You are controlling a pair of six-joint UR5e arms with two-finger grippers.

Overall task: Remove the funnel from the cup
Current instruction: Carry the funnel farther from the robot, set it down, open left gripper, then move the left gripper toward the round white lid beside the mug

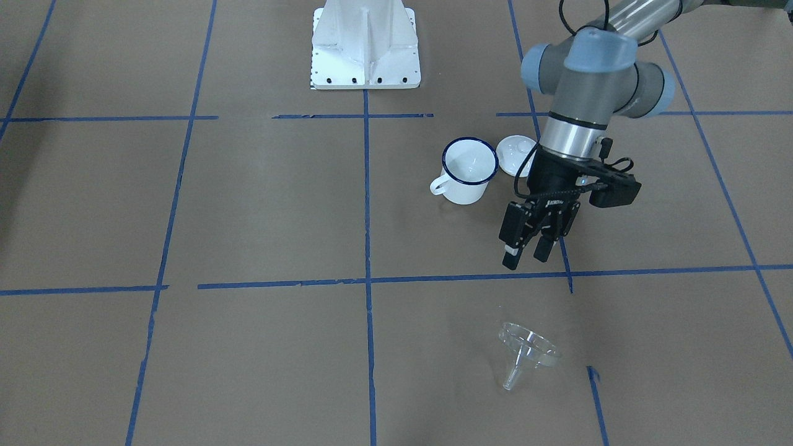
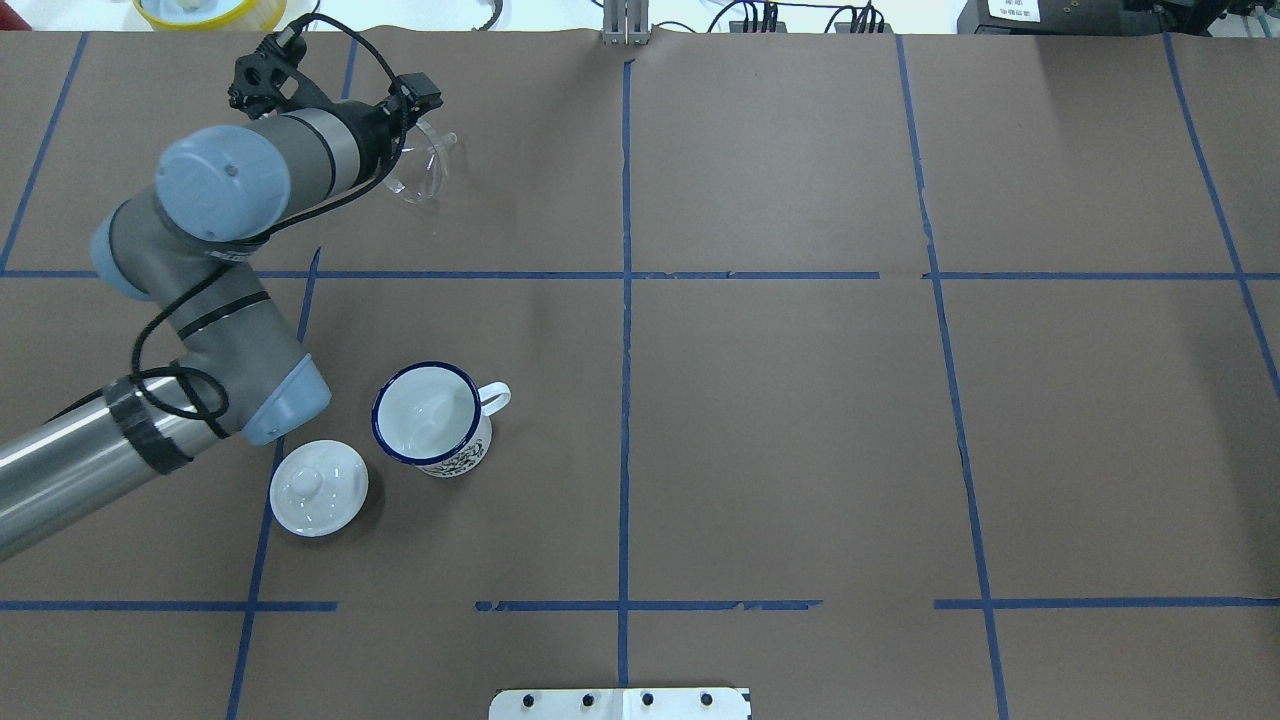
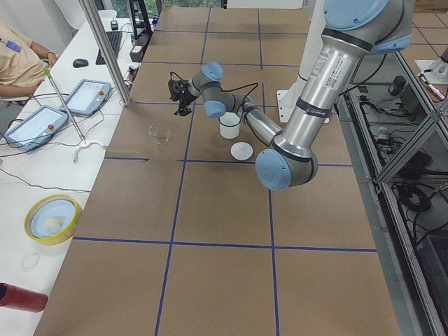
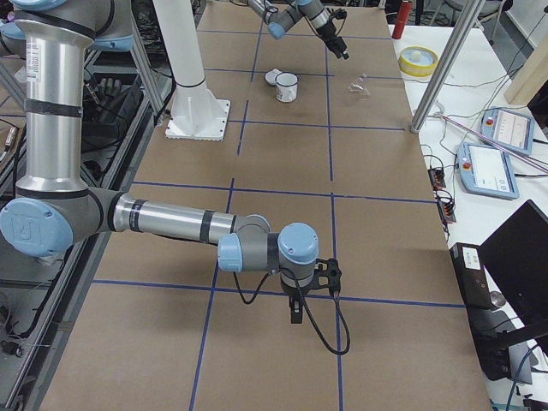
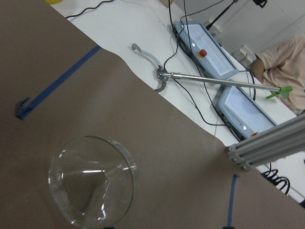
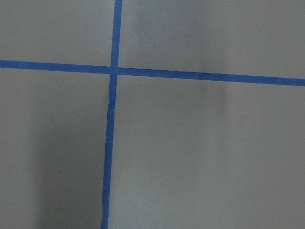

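Note:
The clear funnel (image 1: 526, 348) lies on its side on the brown paper, out of the cup, with its spout toward the operators' edge. It also shows in the overhead view (image 2: 420, 170) and the left wrist view (image 5: 93, 179). The white cup (image 1: 469, 170) with a dark blue rim stands upright and empty (image 2: 430, 415). My left gripper (image 1: 526, 255) is open and empty, above the table between cup and funnel, touching neither. My right gripper (image 4: 295, 317) hangs low over the table far from them; I cannot tell whether it is open.
A white knobbed lid (image 1: 514, 155) lies next to the cup, on the side away from its handle (image 2: 318, 487). The white robot base (image 1: 365, 49) stands at the table's robot side. A yellow bowl (image 2: 195, 10) and control tablets (image 5: 209, 47) sit past the far edge.

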